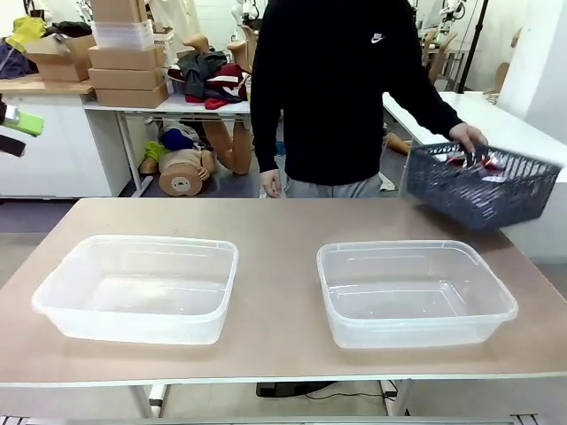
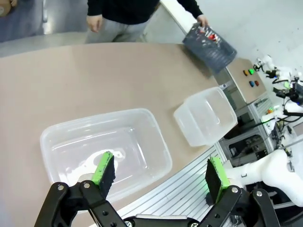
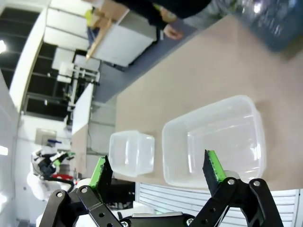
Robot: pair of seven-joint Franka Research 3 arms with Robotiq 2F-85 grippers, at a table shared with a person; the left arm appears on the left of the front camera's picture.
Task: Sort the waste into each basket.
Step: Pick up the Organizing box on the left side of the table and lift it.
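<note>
The left tool [image 2: 160, 169] is open and empty over the left clear tub [image 1: 133, 326]. This one and the right tub [image 1: 416, 334] lie on the bench [image 1: 275, 221], long sides running left to right. At far right a person's hand [image 1: 467, 135] holds the lattice basket [image 1: 496, 199] tilted, with red cans [image 1: 461, 162] inside. The right tool [image 3: 157, 168] is open and empty.

tan table [image 1: 276, 266] holds left tub [image 1: 133, 326] and right tub [image 1: 416, 332].

Front view: even, diffuse overhead light is recorded. Only faint, soft shadows are cast on the table [image 1: 275, 221] beneath the left tub [image 1: 133, 326] and the right tub [image 1: 416, 332], whose floors are marked by pale glare. Wrist views: the table edge is bowed by wide-angle distortion. In the right wrist view the lattice basket [image 3: 277, 23] is rendered blurred.
</note>
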